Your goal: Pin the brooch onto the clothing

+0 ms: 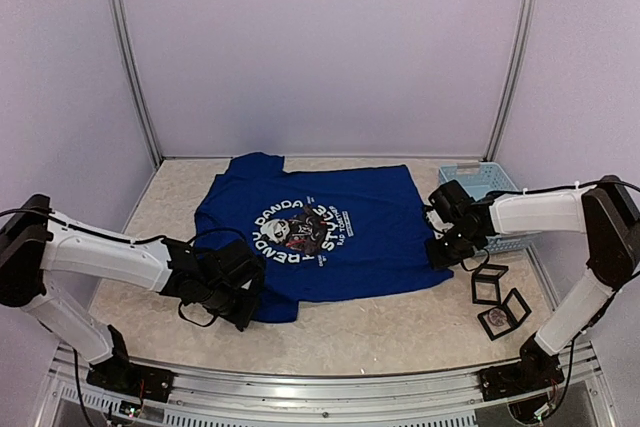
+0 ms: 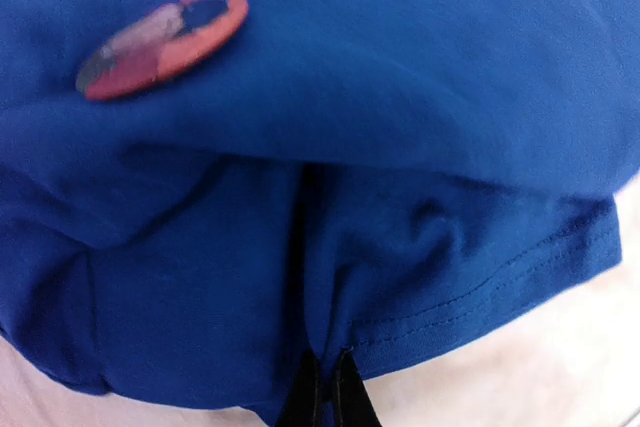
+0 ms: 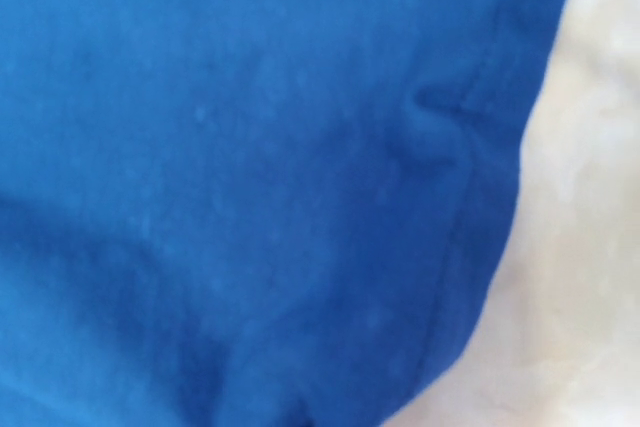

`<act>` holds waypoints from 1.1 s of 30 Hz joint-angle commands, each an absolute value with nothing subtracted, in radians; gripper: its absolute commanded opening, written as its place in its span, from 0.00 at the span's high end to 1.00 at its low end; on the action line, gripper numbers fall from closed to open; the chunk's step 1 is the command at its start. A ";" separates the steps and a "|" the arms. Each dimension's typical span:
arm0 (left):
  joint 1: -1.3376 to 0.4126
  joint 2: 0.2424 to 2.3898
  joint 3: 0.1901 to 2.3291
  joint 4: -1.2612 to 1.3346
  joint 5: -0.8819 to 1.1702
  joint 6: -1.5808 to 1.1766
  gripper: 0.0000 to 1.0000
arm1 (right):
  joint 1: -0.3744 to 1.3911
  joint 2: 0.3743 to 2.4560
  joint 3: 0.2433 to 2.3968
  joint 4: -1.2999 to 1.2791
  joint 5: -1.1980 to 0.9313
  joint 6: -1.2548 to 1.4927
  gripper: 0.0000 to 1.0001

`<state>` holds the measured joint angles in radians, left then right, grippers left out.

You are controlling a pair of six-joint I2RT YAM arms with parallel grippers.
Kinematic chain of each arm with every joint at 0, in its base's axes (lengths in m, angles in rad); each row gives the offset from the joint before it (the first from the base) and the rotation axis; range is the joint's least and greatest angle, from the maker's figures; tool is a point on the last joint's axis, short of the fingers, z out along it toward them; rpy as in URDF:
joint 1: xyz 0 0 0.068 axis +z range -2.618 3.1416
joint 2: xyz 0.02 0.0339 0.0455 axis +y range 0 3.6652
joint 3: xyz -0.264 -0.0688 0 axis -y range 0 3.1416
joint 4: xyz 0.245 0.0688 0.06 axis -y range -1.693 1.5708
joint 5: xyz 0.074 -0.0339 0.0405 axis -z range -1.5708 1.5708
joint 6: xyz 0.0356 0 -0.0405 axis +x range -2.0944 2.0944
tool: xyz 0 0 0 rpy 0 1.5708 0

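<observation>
Cloth of the royal-blue T-shirt (image 1: 350, 237), a soft knit with a round white-lettered panda print, lies spread on the speckled beige table (image 1: 380, 332), between the two arms. The left gripper (image 2: 325, 392) has its thin black fingers pinched together on a puckered fold at the stitched hem, and above it a glossy, round, red-rimmed brooch (image 2: 165, 42) sits on the bulging blue fabric. The right gripper (image 1: 443, 247) is closed at the shirt's far-right edge, though I cannot tell whether it holds cloth, near a light-blue slotted plastic basket (image 1: 480, 182).
</observation>
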<state>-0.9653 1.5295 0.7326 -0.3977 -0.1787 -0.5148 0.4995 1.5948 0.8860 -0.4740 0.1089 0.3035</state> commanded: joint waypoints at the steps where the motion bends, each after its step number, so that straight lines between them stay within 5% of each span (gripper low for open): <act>1: -1.062 1.389 0.712 -0.643 -0.033 -0.662 1.00 | 0.471 1.568 0.903 -0.529 0.136 0.298 1.00; 14: -1.151 1.224 0.683 -0.894 0.065 -0.722 1.00 | 0.466 1.572 0.883 -0.612 0.110 0.311 1.00; 20: -1.200 1.184 0.680 -0.860 0.164 -0.736 0.84 | 0.466 1.564 0.922 -0.657 0.078 0.308 1.00; 25: -1.217 1.187 0.807 -0.866 0.174 -0.673 0.28 | 0.466 1.564 0.993 -0.722 0.072 0.298 0.75; 29: -1.097 1.204 0.981 -0.850 0.013 -0.540 0.24 | 0.466 1.579 1.115 -0.692 0.106 0.285 0.73; 33: -0.823 1.281 0.979 -0.643 -0.052 -0.460 0.35 | 0.467 1.684 1.239 -0.636 0.114 0.258 0.73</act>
